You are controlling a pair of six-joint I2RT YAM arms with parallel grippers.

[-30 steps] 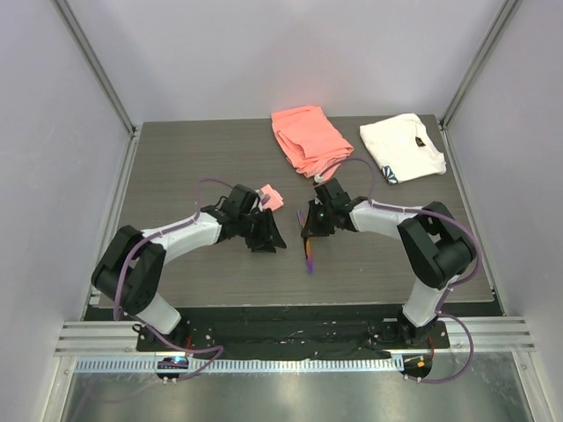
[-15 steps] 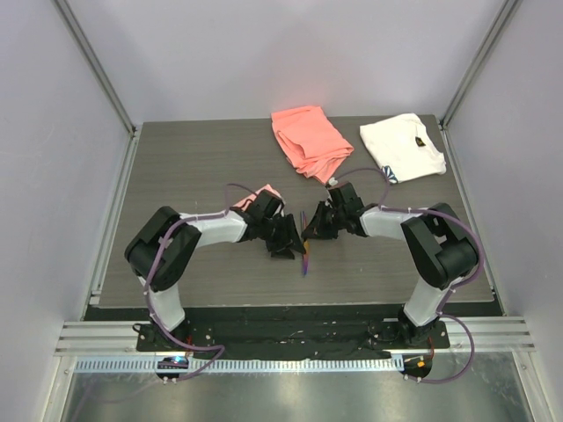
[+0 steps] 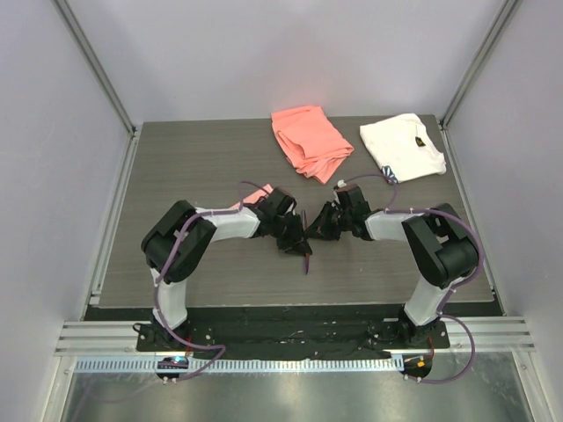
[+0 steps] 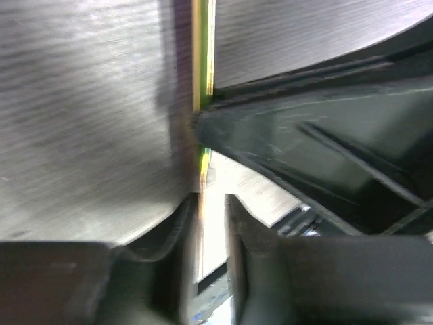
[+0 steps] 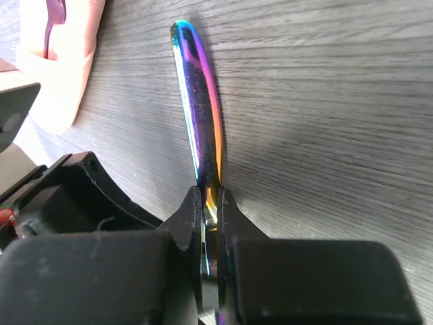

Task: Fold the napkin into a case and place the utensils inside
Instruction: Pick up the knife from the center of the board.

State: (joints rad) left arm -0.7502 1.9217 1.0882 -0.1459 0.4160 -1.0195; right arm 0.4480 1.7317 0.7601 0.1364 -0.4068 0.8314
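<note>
Folding done: case lies just left of centre of table. Dark purple piece at case mouth, judged first utensil already in. Second utensil clamped edge-on in right gripper at centre. Left gripper fingers slightly parted astride it, not clamped. Outstanding: insert second utensil

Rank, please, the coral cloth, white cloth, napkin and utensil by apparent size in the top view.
1. coral cloth and white cloth: about alike, so unranked
2. napkin, partly hidden
3. utensil, a thin sliver
</note>
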